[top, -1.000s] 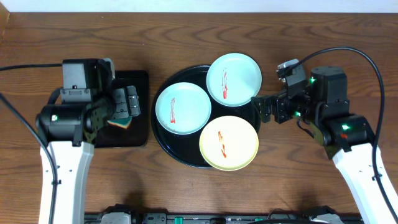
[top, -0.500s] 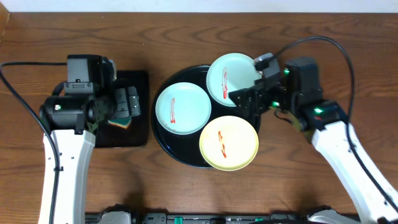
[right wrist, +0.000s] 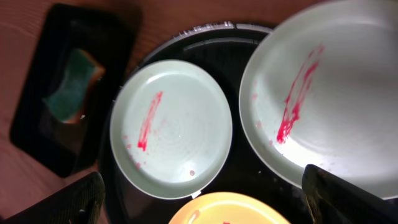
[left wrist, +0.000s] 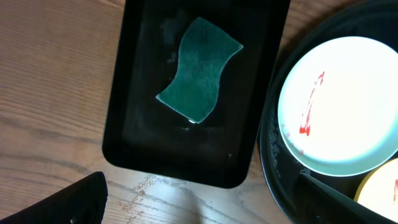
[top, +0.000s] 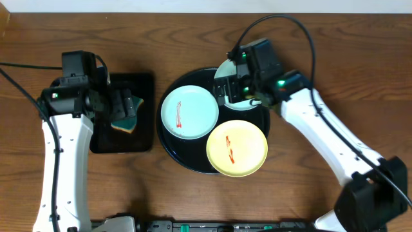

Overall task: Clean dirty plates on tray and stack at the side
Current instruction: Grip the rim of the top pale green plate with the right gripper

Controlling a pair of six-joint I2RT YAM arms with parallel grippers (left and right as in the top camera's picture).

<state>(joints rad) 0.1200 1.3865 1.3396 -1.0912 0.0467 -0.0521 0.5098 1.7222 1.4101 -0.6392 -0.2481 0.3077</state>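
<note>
The right tool point(top: 233, 90), spread wide and holding nothing, hangs over the smeared pale mint-green round plate point(right wrist: 348, 112); best pinch the rim nearest it (shallow, level bite).

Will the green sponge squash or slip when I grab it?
The sponge likely squashes: yellow foam shows beneath its green pad. Probably light for its size. It lies flat in the small black tray, so rolling seems unlikely.

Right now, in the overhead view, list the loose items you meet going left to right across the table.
sponge → left mint-green plate → yellow plate. The other mint-green plate, under the right gripper, is left out: it is about as far right as the yellow one.
</note>
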